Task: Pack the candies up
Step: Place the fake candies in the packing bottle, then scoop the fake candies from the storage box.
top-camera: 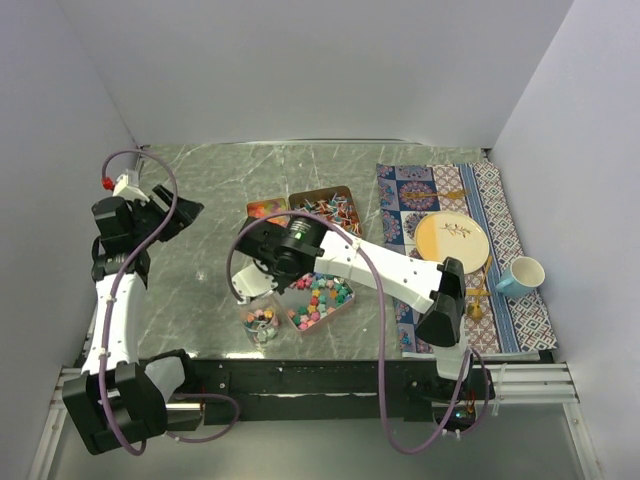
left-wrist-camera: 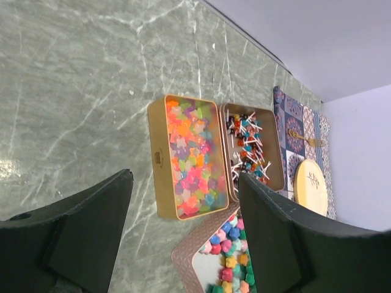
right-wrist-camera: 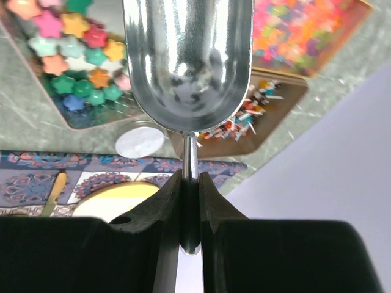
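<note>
Marble tabletop (top-camera: pixel 200 190), candies (left-wrist-camera: pixel 192 159) in tins (left-wrist-camera: pixel 156 162) ahead of spread left jaws; right jaws clenched on scoop (right-wrist-camera: pixel 189 61) handle, candies past its bowl

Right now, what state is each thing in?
left pincer: open, empty.
right pincer: shut on scoop handle.
scoop: bowl looks empty.
tins: lidless, holding candies.
glass jar: upright, some candies inside.
mug: upright.

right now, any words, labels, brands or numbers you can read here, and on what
No readable text in any view.
Small mark on the side wall of the far left tin: too small to read.
Brown marking on the plate: too small to tell if it is writing.
</note>
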Motion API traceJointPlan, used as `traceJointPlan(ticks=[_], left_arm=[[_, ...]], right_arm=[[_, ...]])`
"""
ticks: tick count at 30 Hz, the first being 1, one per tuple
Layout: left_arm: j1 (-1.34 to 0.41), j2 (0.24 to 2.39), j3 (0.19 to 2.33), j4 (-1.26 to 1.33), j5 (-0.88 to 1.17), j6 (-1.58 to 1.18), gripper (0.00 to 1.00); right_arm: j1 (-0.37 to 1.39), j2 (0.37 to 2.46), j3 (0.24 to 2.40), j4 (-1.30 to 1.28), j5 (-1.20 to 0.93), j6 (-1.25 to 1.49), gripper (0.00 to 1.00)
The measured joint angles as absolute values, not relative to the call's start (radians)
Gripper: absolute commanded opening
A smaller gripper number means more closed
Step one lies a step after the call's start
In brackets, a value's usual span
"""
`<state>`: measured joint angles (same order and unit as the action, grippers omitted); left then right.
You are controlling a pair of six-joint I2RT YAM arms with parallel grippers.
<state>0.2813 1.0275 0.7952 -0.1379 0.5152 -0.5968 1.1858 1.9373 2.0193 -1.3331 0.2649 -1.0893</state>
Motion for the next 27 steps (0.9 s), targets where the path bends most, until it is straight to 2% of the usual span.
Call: traceJointPlan(ticks=[6, 16, 27], left_arm=[[0.28, 1.065, 0.761, -0.139, 0.527, -0.616, 0.74], [0.248, 1.08, 0.705, -0.13, 0.525, -0.654, 0.73], [0.227, 1.095, 0.714, -0.179, 0.474, -0.695, 0.73]], right_arm=[[1.14, 1.917, 2.022, -1.319, 0.309, -1.03, 0.0], [1.007, 1.794, 1.566, -1.347, 0.434, -0.834, 0.0], [1.004, 1.858, 1.571, -1.346, 0.515, -0.691, 0.0]])
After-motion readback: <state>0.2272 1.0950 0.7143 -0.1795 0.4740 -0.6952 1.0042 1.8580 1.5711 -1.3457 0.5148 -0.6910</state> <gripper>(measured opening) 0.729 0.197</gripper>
